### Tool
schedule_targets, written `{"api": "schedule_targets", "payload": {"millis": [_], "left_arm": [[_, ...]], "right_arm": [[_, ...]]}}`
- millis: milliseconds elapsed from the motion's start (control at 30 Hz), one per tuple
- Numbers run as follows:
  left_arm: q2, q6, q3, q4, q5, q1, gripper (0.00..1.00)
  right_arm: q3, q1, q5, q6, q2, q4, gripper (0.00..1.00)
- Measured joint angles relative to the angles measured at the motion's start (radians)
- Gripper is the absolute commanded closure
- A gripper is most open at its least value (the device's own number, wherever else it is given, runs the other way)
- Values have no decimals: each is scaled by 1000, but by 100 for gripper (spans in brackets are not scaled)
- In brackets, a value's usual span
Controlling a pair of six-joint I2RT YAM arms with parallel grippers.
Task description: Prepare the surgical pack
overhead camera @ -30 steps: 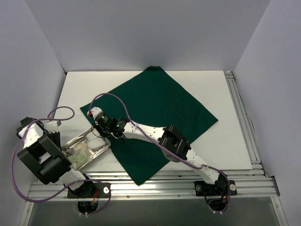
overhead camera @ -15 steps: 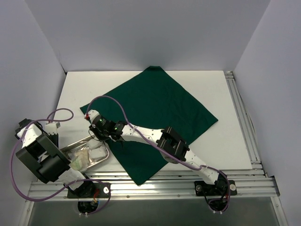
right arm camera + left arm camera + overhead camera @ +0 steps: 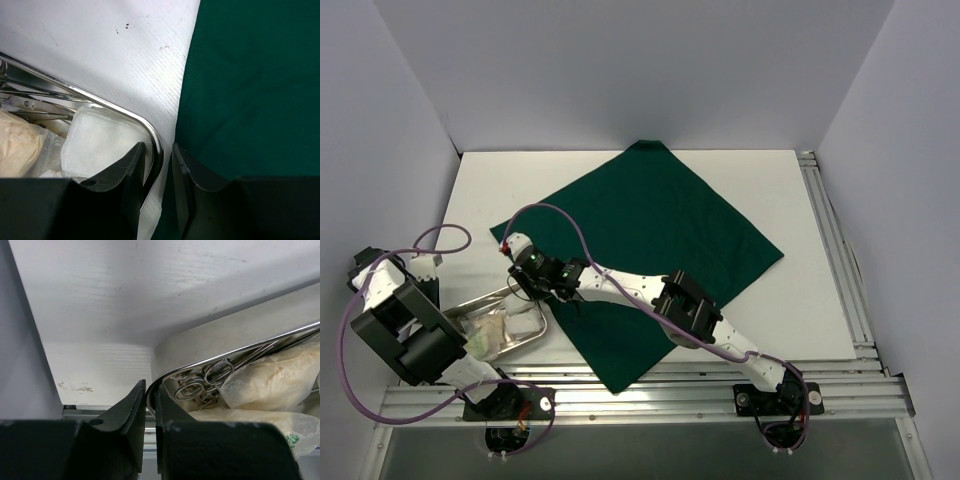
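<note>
The dark green drape lies flat as a diamond on the white table, also seen in the right wrist view. The steel tray sits left of the drape's near corner. It holds steel ring-handled instruments, a white gauze pad and clear packets. My left gripper is shut on the tray's left rim. My right gripper straddles the tray's right corner rim, one finger inside, one outside beside the drape edge, jaws narrowly apart.
Aluminium rails run along the table's front edge and right side. White walls close in the left, back and right. A purple cable loops over the table beside the left arm.
The tray has slid left and toward the near edge and turned more level. The left arm pulled back leftward with it, and the right gripper barely moved.
</note>
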Motion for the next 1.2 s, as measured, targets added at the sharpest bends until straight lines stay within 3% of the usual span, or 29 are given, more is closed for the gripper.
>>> {"api": "schedule_targets", "payload": {"millis": [200, 333, 600, 733, 933, 1200], "left_arm": [[10, -10, 7, 10, 0, 0, 64], [-2, -14, 17, 13, -2, 0, 60], [-122, 3, 10, 1, -19, 1, 61], [-191, 17, -64, -3, -30, 1, 61], [-205, 32, -176, -10, -39, 1, 62], [-218, 32, -188, 5, -53, 2, 65]], "right_arm": [[0, 0, 19, 0, -7, -5, 73], [0, 0, 31, 3, -10, -8, 73], [-12, 10, 66, 7, -42, -36, 75], [-47, 17, 79, 11, -74, -43, 77], [-69, 22, 82, 23, -82, -49, 80], [-70, 25, 72, 40, -82, -53, 84]]}}
